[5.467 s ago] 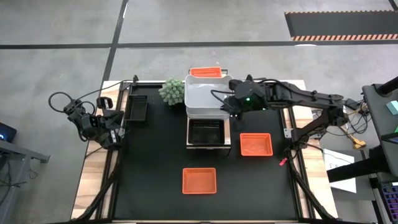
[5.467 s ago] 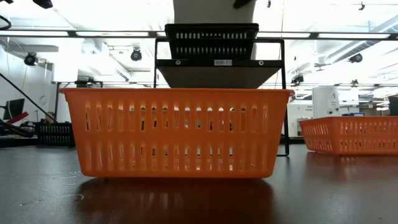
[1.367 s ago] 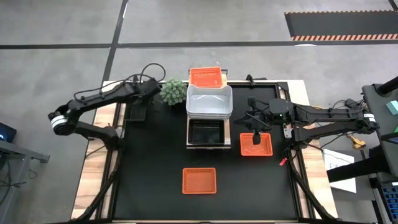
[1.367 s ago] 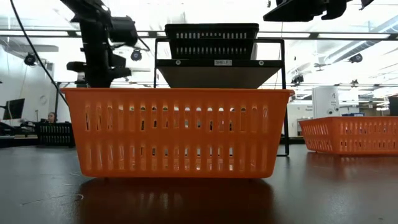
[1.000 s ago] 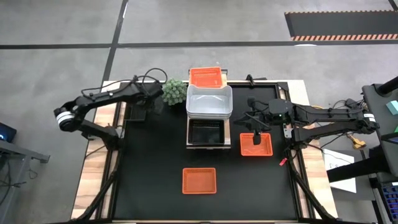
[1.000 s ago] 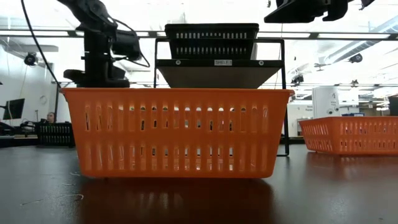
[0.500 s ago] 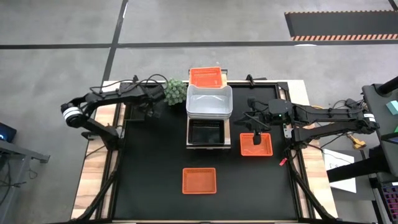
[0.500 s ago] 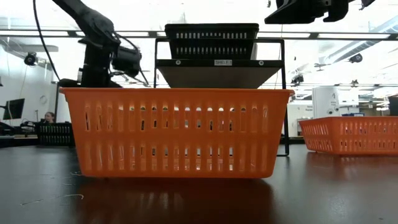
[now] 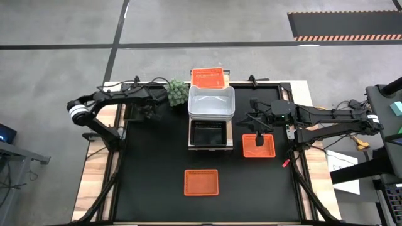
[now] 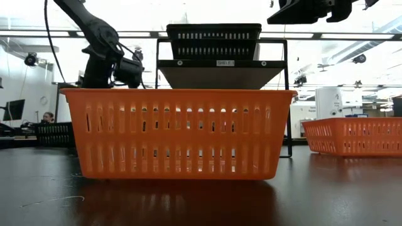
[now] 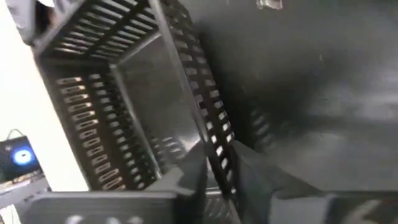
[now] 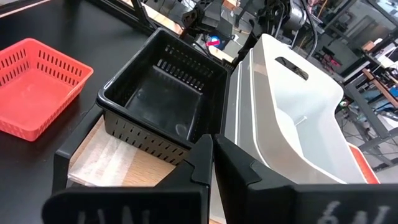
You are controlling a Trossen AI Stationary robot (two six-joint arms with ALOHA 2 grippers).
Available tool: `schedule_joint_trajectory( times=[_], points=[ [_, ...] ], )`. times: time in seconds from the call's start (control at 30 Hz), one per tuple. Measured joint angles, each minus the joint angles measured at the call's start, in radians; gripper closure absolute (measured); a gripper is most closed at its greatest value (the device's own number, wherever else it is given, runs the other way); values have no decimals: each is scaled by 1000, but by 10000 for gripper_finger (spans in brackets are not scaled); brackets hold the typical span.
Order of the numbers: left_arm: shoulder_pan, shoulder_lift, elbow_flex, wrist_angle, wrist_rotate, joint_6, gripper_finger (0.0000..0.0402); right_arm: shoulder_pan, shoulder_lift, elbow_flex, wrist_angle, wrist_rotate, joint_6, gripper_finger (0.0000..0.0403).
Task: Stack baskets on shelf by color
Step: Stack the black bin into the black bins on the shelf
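Two fingers of left pincer (image 11: pixel 217 177) straddling black basket (image 11: pixel 124 106) wall, narrowly parted

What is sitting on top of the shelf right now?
On the shelf, three baskets in a row: a black basket at the near end, a white basket in the middle and a red-orange basket at the far end. They cover most of its top.

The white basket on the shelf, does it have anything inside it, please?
No, the white basket shows only its bare floor, sitting beside the black basket.

Three baskets (image 9: pixel 211 102) sit on the shelf (image 9: pixel 230 134), three on the table (image 9: pixel 157 169).
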Motion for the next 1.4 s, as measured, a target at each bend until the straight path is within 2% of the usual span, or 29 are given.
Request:
schedule_joint_trajectory(
  times=[0.1,0.27,0.47,0.67,0.9,1.03,1.2,1.4],
  points=[
    [-4,-55,5,-41,-59,-3,389,0,0,0,0,0,-1,394],
    [-37,-183,51,-199,-207,7,399,0,0,0,0,0,3,394],
    [-151,-320,149,-277,-213,11,401,0,0,0,1,0,10,394],
    [-358,-375,276,-314,-202,10,402,0,0,0,1,0,23,394],
    [-652,-330,456,-350,-147,6,402,0,0,0,1,0,26,394],
    [-802,-275,592,-472,-103,0,402,0,0,0,1,0,28,394],
    [-911,-193,761,-500,-104,-19,402,0,0,0,0,0,28,394],
    [-1003,-54,883,-465,-103,86,401,0,0,0,1,0,28,394]
  ],
)
